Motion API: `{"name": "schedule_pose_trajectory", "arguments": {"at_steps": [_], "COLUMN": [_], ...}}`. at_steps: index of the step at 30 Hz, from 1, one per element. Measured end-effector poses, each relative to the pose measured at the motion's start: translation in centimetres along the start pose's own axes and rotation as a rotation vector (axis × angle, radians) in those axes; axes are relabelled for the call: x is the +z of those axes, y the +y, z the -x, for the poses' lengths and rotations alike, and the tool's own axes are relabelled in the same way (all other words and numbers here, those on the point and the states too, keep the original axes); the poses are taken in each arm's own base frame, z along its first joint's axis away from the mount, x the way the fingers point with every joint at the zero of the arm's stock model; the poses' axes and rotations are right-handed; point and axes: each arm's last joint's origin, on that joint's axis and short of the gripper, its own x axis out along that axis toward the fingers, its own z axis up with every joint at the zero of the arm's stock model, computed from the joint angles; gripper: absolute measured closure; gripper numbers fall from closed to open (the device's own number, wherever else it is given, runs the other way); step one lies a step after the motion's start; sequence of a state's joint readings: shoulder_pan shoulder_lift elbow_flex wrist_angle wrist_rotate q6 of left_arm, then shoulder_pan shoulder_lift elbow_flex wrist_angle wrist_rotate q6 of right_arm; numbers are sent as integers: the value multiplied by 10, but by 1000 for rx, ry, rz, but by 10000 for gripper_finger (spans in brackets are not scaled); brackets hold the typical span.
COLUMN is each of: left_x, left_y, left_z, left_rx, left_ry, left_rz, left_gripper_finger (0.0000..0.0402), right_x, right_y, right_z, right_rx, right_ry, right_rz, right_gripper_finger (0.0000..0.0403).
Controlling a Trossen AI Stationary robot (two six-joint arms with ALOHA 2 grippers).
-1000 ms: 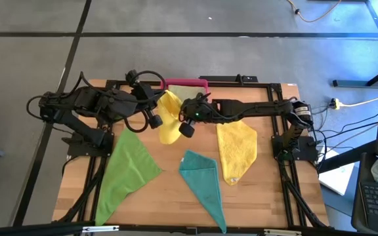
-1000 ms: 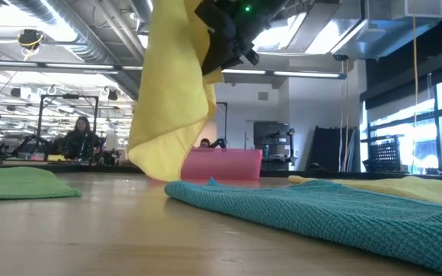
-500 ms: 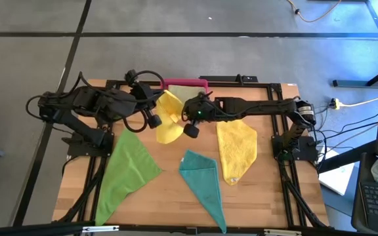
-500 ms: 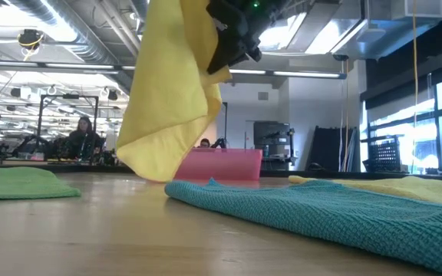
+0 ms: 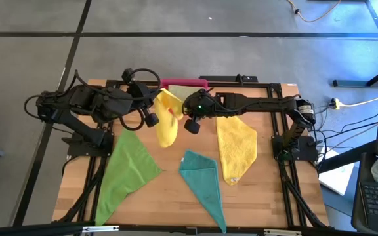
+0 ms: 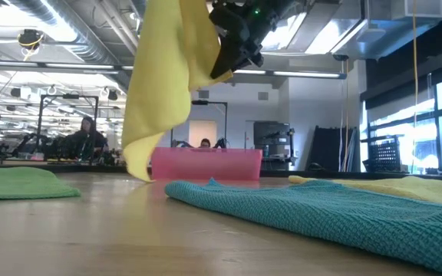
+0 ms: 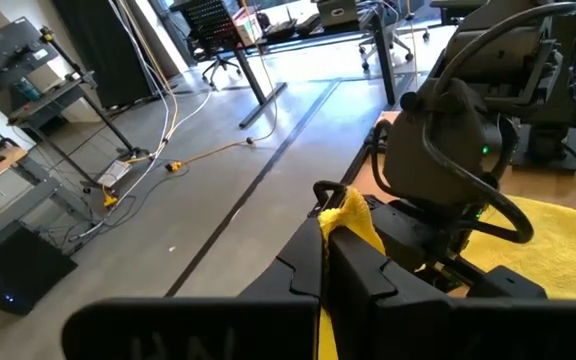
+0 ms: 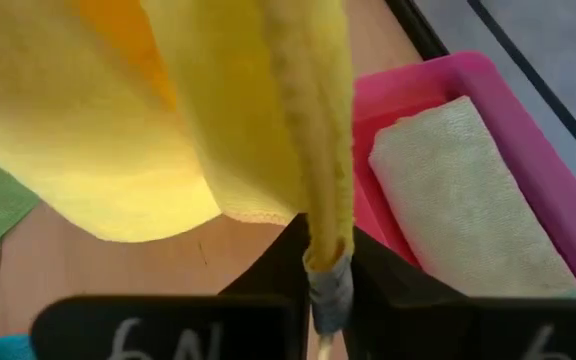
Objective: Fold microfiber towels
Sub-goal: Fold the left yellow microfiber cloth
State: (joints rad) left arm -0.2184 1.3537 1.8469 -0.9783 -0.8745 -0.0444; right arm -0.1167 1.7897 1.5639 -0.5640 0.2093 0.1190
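Observation:
A yellow microfiber towel [image 5: 167, 123] hangs in the air between my two arms, over the far middle of the table. My left gripper [image 5: 157, 102] is shut on its left upper part and my right gripper [image 5: 180, 109] on its right upper part. In the low view the towel [image 6: 167, 84] drapes down in folds, its lower end close over the table. A second yellow towel [image 5: 236, 151], a teal one [image 5: 202, 182] and a bright green one [image 5: 127, 169] lie flat on the table. A pale olive towel [image 8: 458, 200] lies folded in the pink tray [image 5: 186, 84]. My left gripper pinches a bunched upper corner of the yellow towel [image 7: 346, 212] between its two fingers, which point nearly level toward the table's right. The cloth hangs below them. My right gripper pinches an upper hem of the towel [image 8: 323, 235] between its two fingers, slanting down from the table's right side. The cloth hangs slack below in several folds [image 6: 183, 92].
The pink tray stands at the table's far edge, just behind the hanging towel. The three flat towels take up the near half of the table, with bare wood [image 5: 169, 196] between them. Black frame rails [image 5: 287, 183] run along both sides.
The hanging yellow towel has drawn together: its lower part, spread wide a second ago, is now narrower, and in the low view its lower end has swung toward the left, uncovering more of the pink tray. Both grippers have kept hold of it.

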Motion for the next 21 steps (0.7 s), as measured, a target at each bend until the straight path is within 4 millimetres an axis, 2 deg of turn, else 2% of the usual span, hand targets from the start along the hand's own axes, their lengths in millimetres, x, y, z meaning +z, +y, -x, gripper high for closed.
{"name": "schedule_pose_trajectory", "arguments": {"at_steps": [6,12,21], "left_x": [0,-3,-11], "left_y": [0,0,2], "left_z": [0,0,1], "left_rx": [4,7,12], "left_ry": [1,21,80], "left_rz": [-2,-23,-64], "left_gripper_finger": [401,401,402], "right_x": [0,0,3], "right_y": [0,0,-4], "right_z": [0,0,22], "right_rx": [1,1,2], "right_ry": [0,2,0], "right_rz": [19,32,75], "right_gripper_finger": [362,396,397]}}
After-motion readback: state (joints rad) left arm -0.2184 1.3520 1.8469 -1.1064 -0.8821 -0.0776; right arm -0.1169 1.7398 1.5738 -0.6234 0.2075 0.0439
